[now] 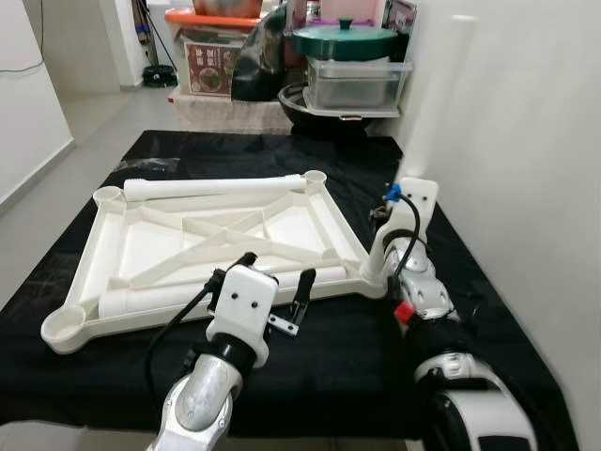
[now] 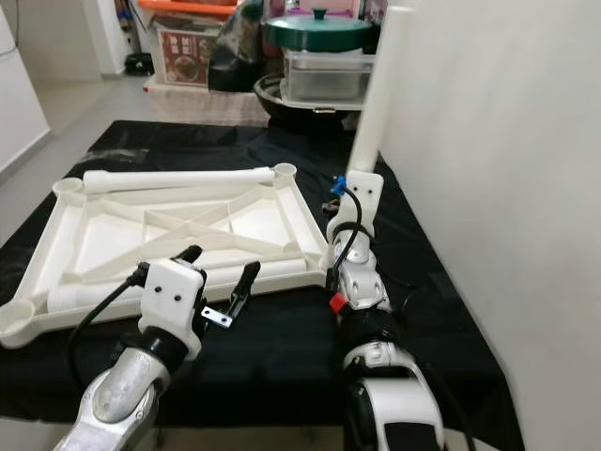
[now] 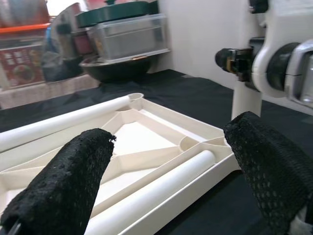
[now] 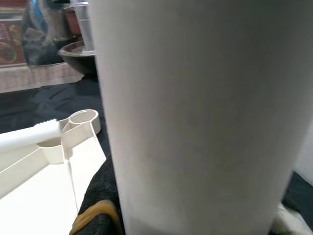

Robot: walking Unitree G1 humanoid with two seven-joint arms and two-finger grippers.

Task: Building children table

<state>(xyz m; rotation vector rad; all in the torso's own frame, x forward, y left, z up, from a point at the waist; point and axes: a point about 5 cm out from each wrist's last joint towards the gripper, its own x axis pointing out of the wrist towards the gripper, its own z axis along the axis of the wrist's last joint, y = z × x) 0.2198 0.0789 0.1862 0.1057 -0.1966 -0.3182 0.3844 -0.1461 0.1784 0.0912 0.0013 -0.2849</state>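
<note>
An upturned white table top (image 1: pixel 150 246) lies on the black-clothed table (image 1: pixel 357 348). One white leg (image 1: pixel 216 186) rests along its far edge, another (image 1: pixel 150 299) along its near edge. A third leg (image 2: pixel 380 85) stands upright in the near right corner socket, and my right gripper (image 2: pixel 336 202) is shut on its lower part. In the right wrist view this leg (image 4: pixel 195 112) is very close. My left gripper (image 1: pixel 275 274) hovers open just before the near edge, with nothing between its fingers (image 3: pixel 63 181).
A white wall (image 1: pixel 526 188) runs close along the table's right side. Behind the table stand a green lidded pot (image 1: pixel 345 39) on a clear plastic box (image 1: pixel 357 83), a black wok (image 1: pixel 315 108) and other boxes. Bare floor (image 1: pixel 56 188) lies to the left.
</note>
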